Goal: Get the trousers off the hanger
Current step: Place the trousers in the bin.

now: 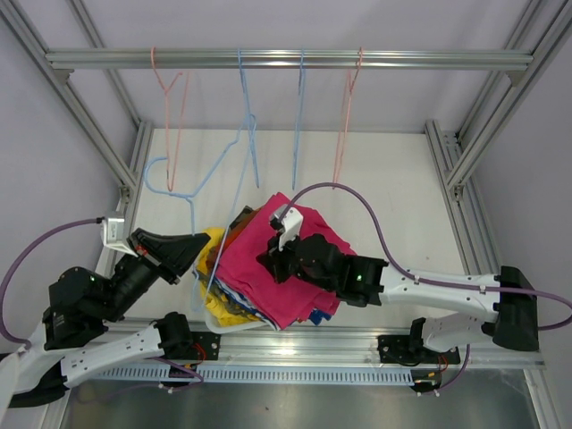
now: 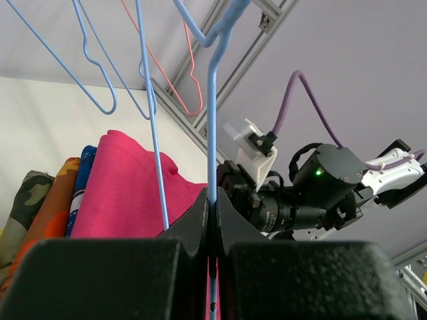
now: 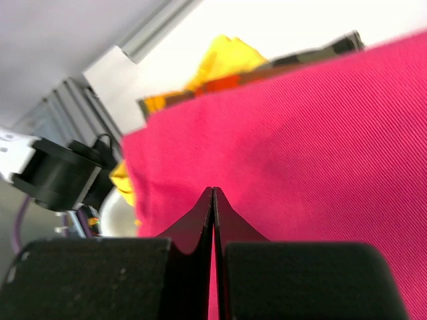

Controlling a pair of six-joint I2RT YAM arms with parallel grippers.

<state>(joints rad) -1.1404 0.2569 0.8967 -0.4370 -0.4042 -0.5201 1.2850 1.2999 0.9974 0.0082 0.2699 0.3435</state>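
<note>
Where the left arm reaches in over the left side of the counter (image 1: 393,179), the left gripper (image 2: 212,203) is pressed together on the wire of a blue hanger (image 2: 212,120). The wire runs straight up from between its fingertips toward the rail (image 1: 286,59). A pink hanger (image 1: 170,116) hangs from the rail to the left of it.

Just right of that gripper, the stack of trousers (image 1: 228,304) lies folded near the front edge of the counter. The yellow pair (image 1: 213,243) is at the left. In the left wrist view, the camouflage pair (image 2: 23,200), the orange-black pair (image 2: 57,200) and the blue-white-red pair (image 2: 83,173) show their edges side by side. The magenta pair (image 1: 268,268) is on top and spreads to the right. A thin blue wire crosses in front of the magenta cloth, but I cannot tell whether any pair is still on it.

The right gripper (image 3: 213,197) sits over the magenta pair with its fingers pressed together and the tips at the cloth. Whether a fold is caught between them cannot be told.

Further right, a second blue hanger (image 1: 298,116) and a second pink hanger (image 1: 344,116) hang from the rail.
</note>
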